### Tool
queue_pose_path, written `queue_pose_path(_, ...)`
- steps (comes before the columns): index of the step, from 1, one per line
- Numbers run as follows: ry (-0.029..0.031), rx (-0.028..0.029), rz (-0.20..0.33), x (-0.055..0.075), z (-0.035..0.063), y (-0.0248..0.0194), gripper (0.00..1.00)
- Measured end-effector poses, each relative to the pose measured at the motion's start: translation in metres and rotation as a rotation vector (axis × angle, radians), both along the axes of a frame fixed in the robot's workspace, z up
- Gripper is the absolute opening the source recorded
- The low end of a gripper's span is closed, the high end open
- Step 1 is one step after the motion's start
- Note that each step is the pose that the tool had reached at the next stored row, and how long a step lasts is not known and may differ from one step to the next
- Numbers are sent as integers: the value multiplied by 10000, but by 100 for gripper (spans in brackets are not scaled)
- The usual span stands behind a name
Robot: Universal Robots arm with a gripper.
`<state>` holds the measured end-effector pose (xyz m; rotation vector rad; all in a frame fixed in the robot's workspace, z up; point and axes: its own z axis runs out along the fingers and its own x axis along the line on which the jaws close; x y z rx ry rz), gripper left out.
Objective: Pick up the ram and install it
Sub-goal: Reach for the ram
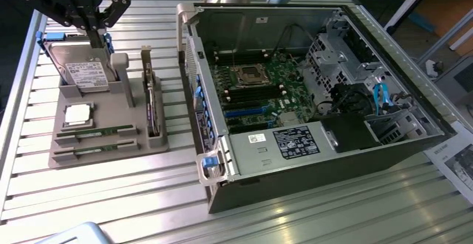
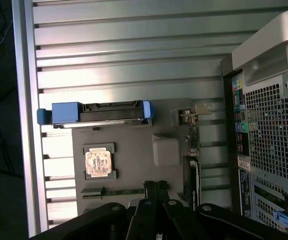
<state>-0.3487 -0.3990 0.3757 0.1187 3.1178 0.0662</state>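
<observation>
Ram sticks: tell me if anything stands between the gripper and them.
Nothing visible does. The gripper hangs above the grey holder, and both ram sticks lie uncovered in its slots. The hard drive and processor lie beside them, not over them.

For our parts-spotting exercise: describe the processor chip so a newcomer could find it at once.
On the exterior view's left, beside the open computer case, sits a grey parts holder. The processor chip lies flat in it, between the hard drive and two ram sticks; it alone is square and silver.
</observation>
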Motion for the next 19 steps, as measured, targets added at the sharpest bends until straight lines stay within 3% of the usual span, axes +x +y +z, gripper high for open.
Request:
queue_pose_path(5, -1, 1, 1, 0, -1, -14, 10)
queue_pose_path(19, -1, -3, 0, 0, -1, -163, 10)
